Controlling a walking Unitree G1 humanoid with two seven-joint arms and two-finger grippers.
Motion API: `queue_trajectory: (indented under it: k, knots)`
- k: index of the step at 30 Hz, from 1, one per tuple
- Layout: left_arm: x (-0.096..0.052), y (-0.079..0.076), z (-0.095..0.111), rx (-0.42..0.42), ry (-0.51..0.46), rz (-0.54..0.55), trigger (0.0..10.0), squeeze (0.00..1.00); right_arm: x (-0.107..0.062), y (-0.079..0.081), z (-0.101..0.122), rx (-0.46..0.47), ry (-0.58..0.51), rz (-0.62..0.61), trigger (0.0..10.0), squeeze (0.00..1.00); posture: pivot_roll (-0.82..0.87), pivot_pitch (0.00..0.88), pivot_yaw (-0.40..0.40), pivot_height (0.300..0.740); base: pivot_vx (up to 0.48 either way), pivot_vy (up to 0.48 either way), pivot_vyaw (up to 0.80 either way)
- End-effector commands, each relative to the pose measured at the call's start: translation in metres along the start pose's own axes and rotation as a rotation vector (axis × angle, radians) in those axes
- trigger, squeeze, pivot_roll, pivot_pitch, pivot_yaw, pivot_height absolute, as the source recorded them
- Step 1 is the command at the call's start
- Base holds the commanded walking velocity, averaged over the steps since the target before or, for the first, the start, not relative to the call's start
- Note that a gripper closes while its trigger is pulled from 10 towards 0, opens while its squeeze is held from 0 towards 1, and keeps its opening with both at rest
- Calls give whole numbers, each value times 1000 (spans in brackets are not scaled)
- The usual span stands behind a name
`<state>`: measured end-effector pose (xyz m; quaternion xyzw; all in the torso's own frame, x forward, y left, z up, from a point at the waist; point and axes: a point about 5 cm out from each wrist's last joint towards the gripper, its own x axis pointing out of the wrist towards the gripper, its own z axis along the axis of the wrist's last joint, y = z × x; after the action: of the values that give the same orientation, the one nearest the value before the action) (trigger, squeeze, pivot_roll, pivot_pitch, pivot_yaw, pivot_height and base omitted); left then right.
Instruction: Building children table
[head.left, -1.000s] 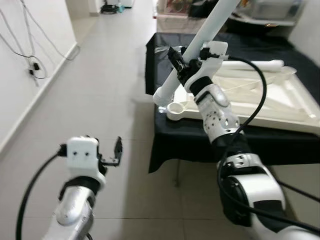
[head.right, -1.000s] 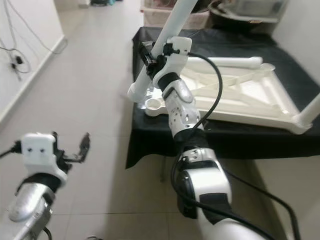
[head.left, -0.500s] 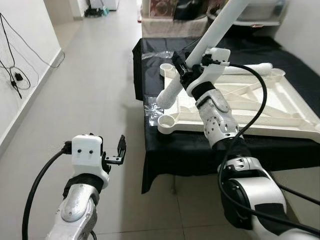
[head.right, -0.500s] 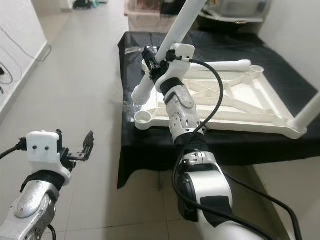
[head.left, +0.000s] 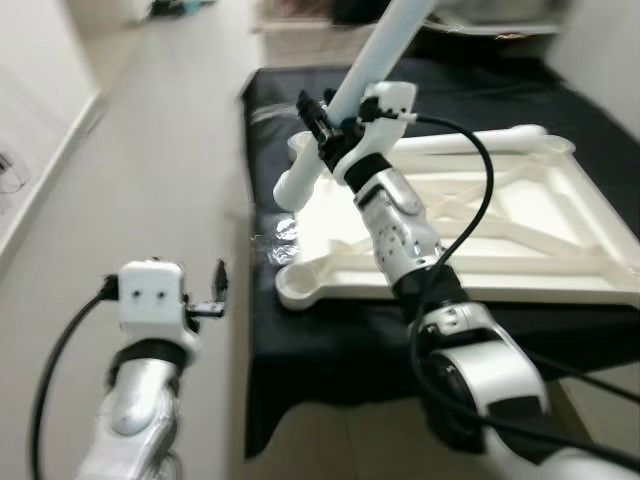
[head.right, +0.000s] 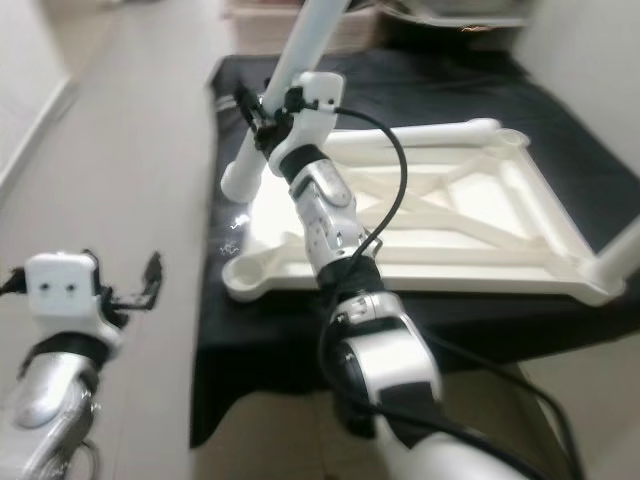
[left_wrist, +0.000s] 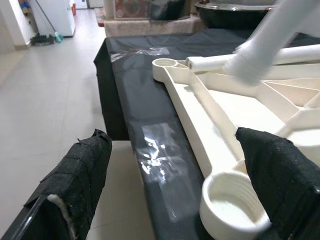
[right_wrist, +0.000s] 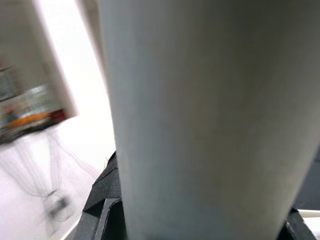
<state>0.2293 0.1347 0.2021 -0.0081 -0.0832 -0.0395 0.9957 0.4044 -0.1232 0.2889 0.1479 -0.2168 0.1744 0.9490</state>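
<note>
A white children's tabletop (head.left: 520, 270) lies upside down on a black-draped table (head.left: 340, 350). Its near-left corner socket (head.left: 297, 285) faces up, empty. My right gripper (head.left: 320, 120) is shut on a white table leg (head.left: 375, 55), held tilted. The leg's lower end (head.left: 292, 190) hangs above the tabletop's left edge, between the near socket and the far-left socket (head.left: 300, 145). In the right wrist view the leg (right_wrist: 200, 120) is clamped close up. My left gripper (head.left: 220, 295) is open and holds nothing, left of the table. Its fingers (left_wrist: 75, 175) are left of the near socket (left_wrist: 232, 205).
Another white leg (head.left: 480, 140) lies along the tabletop's far edge, and an upright leg (head.right: 615, 260) stands at the near-right corner. Grey tiled floor (head.left: 150, 180) stretches to the left. A shiny patch of clear tape (head.left: 275, 235) sits on the cloth. Storage boxes stand behind the table.
The camera has moved closer to the table and the picture is blurred. My right gripper still holds the leg, whose lower end now sits farther from the near socket. The left gripper stays open.
</note>
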Motion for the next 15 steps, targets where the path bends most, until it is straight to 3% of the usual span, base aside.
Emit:
queue_trajectory:
  k: [1,5,10,15]
  knots:
    - [-1,9,-3,23,17,41,10000,0,10,28,2,15,-27,88,10000,0,81,152,-55,740,0,0,0]
    - [-2,11,-3,24,20,49,10000,0,12,31,5,25,-32,116,10000,0,80,154,-55,740,0,0,0]
    - [-3,12,-5,16,31,52,10000,0,16,42,4,55,1,237,10000,0,82,156,-54,740,0,0,0]
    - [-19,4,-18,0,110,-24,10000,0,21,54,-11,27,238,483,10000,0,86,171,-68,740,0,0,0]
